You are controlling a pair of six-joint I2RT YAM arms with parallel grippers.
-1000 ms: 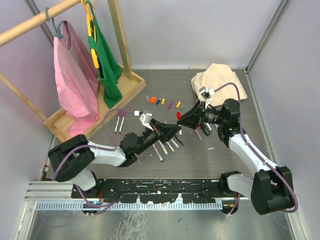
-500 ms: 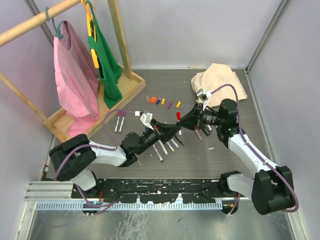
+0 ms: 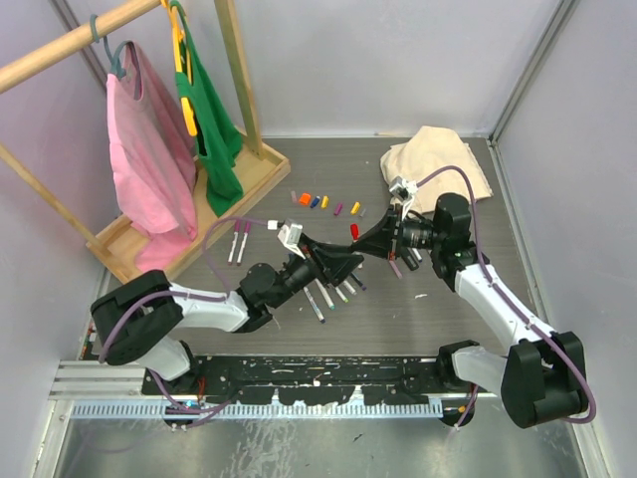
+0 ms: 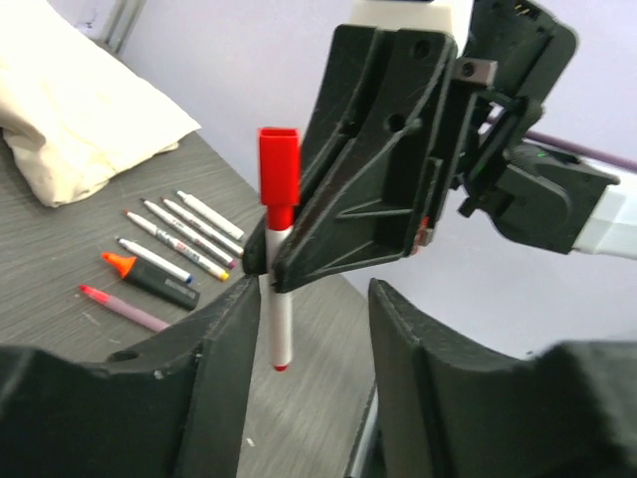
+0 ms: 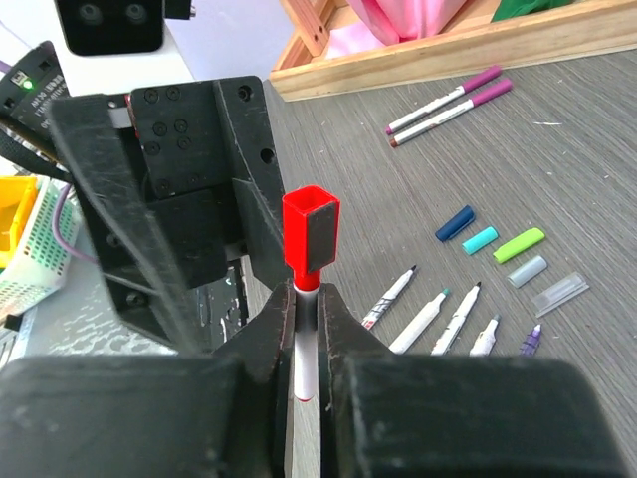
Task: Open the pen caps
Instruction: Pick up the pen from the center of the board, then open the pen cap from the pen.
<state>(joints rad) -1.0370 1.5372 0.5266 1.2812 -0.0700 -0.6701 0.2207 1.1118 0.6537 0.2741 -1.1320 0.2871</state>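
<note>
A white-barrelled pen with a red pen cap on its top end stands upright in the air between the two arms. My right gripper is shut on the barrel just under the cap. My left gripper is open, its fingers either side of the barrel's lower end, which is close to the left finger. From above, the red cap shows where the right gripper and left gripper meet. Several loose pen caps lie in a row behind them.
Several uncapped pens lie under the left gripper, and two purple pens lie to the left. A black highlighter lies among more pens. A beige cloth is at the back right. A wooden clothes rack stands at the back left.
My left gripper has opened and let go of the pen. My right gripper has moved in slightly and shut on the barrel below the red cap.
</note>
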